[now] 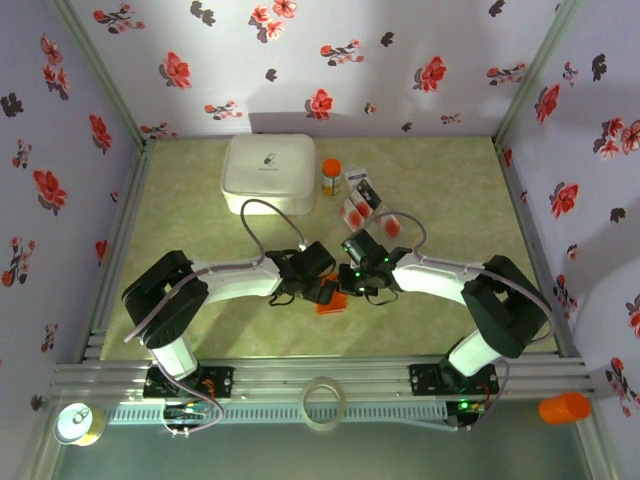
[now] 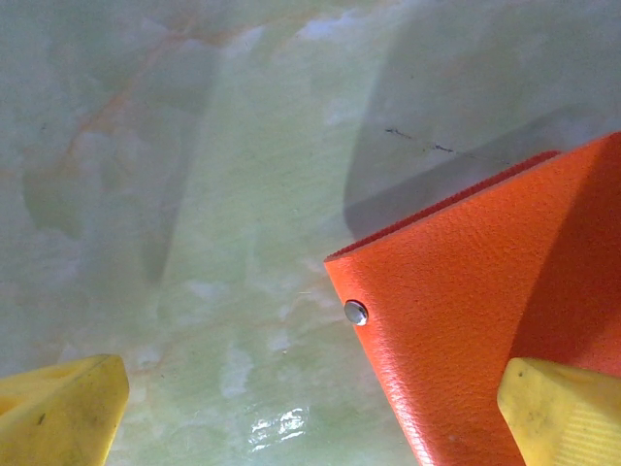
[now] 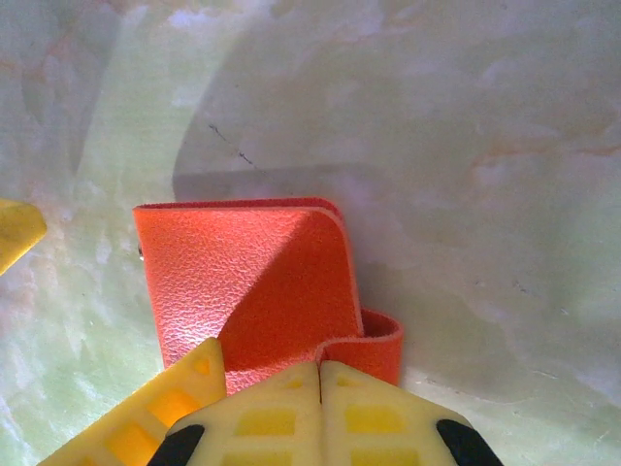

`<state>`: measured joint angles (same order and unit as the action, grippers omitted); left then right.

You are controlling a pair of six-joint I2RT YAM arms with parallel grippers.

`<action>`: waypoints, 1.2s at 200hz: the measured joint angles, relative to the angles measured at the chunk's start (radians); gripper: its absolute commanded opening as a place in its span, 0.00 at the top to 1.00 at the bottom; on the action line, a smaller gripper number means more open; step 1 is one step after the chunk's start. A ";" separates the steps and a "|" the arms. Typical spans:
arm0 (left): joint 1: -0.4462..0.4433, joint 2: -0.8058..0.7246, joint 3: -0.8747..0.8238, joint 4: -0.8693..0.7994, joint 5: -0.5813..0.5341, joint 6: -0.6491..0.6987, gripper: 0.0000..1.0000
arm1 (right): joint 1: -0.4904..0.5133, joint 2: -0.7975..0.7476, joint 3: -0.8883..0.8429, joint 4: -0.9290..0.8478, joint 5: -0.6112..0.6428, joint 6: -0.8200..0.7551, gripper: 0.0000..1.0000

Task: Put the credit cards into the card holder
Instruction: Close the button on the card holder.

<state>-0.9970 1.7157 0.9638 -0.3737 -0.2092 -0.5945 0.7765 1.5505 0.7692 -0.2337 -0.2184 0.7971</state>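
Currently, no card sits in the card holder (image 1: pixel 330 304), so the task appears barely begun. All visible credit cards (image 1: pixel 362 206) lie loose on the table (image 1: pixel 200 240) at upper centre of the top view, well apart from the holder. It lies folded at lower centre, between both arms. The right end effector (image 3: pixel 320 374) is closed, apparently pinching the holder's curled flap. The left end effector (image 2: pixel 310 398) is spread wide and grips nothing. Outstanding: open the holder, fetch and insert every card.
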 measured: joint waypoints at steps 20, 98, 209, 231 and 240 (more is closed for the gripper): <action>0.000 0.000 0.000 0.000 0.000 0.000 0.00 | 0.000 0.000 -0.011 0.019 -0.003 0.004 1.00; 0.000 0.002 0.000 0.002 0.000 0.000 0.00 | 0.003 -0.025 -0.059 0.084 -0.002 0.020 1.00; 0.000 0.002 0.000 -0.002 0.000 0.000 0.00 | 0.065 -0.054 -0.129 0.182 0.104 0.046 1.00; 0.002 0.001 0.000 -0.005 0.004 -0.003 0.00 | 0.086 -0.058 -0.146 0.204 0.139 0.053 1.00; 0.007 -0.002 -0.002 -0.005 0.010 -0.008 0.00 | 0.093 -0.059 -0.152 0.214 0.152 0.061 1.00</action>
<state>-0.9897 1.7134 0.9623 -0.3790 -0.1993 -0.6025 0.8700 1.4918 0.6170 -0.0196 -0.0666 0.8577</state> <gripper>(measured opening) 0.998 0.063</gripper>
